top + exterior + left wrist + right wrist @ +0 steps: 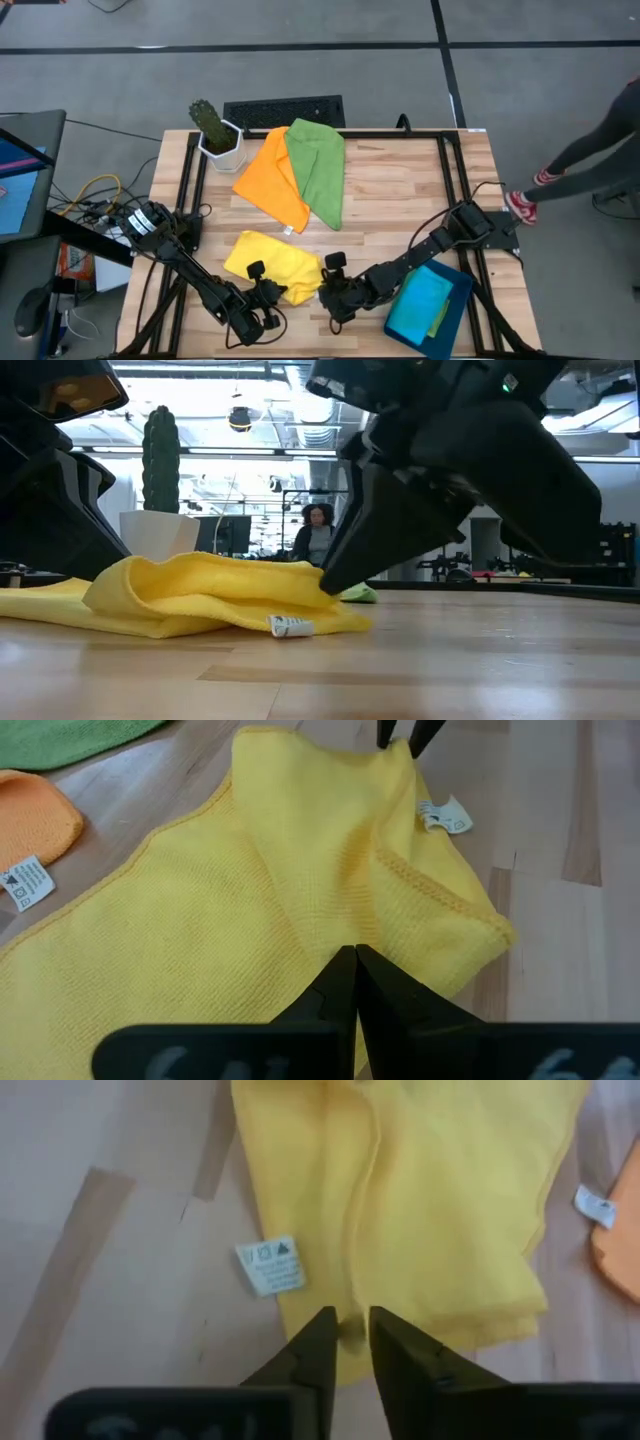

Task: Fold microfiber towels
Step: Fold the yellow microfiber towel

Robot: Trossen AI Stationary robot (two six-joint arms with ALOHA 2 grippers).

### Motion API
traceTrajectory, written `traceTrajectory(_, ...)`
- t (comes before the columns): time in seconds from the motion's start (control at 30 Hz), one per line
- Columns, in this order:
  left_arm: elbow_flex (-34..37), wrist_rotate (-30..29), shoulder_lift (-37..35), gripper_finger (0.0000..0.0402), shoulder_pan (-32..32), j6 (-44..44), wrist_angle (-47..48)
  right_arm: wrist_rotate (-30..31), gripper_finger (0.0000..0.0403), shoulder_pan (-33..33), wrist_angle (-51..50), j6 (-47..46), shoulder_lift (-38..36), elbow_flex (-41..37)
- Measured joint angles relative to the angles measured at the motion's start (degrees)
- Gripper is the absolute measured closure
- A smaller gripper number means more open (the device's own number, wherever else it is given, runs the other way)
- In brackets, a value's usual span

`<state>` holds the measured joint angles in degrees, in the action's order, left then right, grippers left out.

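High view: wooden table [400,190]; both end effectors pinch the yellow towel [270,262], grey floor [300,60] around.

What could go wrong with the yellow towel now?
The right pincer has only a thin bit of the yellow towel's edge between its fingers, so it might slip out. The left pincer is shut at the opposite edge; if the two pull unevenly, the bunched towel could fold crooked. The white tag might end up sticking out.

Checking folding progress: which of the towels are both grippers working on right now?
The yellow towel, rumpled at the table's front. The left gripper and right gripper both pinch its edges; the orange towel and green towel lie untouched farther back.
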<state>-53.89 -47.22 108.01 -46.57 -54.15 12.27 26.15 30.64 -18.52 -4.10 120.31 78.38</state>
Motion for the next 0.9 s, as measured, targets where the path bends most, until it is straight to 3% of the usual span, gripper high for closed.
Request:
traceTrajectory(0.4, 0.00, -0.04, 0.02, 0.0401, 0.00, -0.02, -0.20, 0.20, 0.0389, 0.76, -3.22, 0.66, 0.00, -0.04)
traceTrajectory(0.9, 0.00, 0.02, 0.01, 0.0401, 0.00, -0.02, -0.17, -0.55, 0.0287, 1.50, -5.05, 1.53, 0.00, -0.04)
